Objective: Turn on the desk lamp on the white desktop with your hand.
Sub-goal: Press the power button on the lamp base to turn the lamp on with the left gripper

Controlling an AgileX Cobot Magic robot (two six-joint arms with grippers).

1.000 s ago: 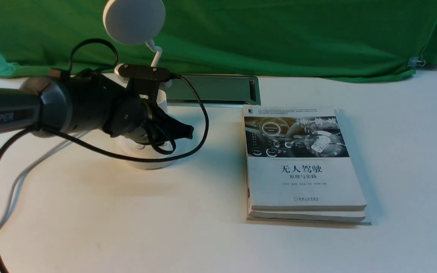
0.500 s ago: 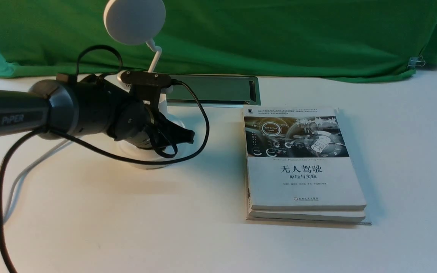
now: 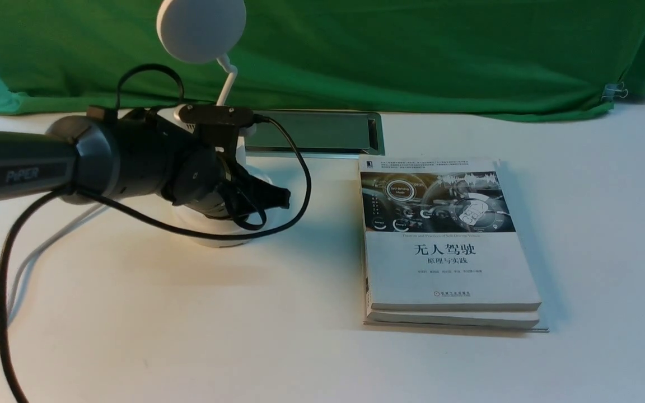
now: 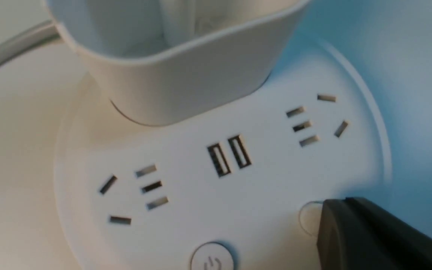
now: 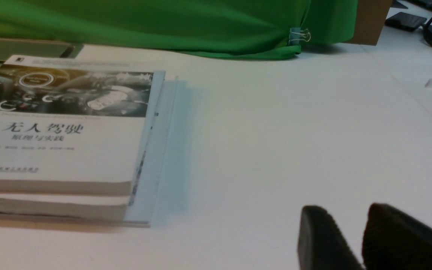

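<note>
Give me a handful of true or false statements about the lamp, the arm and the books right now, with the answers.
1. The left gripper is at the base of the desk lamp. True.
2. Its tip overlaps the power-symbol button. False: it overlaps the plain round button beside that one.
3. The base has two USB ports. True.
4. The books lie on the green cloth. False: they lie on the white desktop.
5. The right gripper holds a book. False: it holds nothing.

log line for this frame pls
left gripper: at plain round button on white desk lamp base | lamp: unlit | right gripper: idle
</note>
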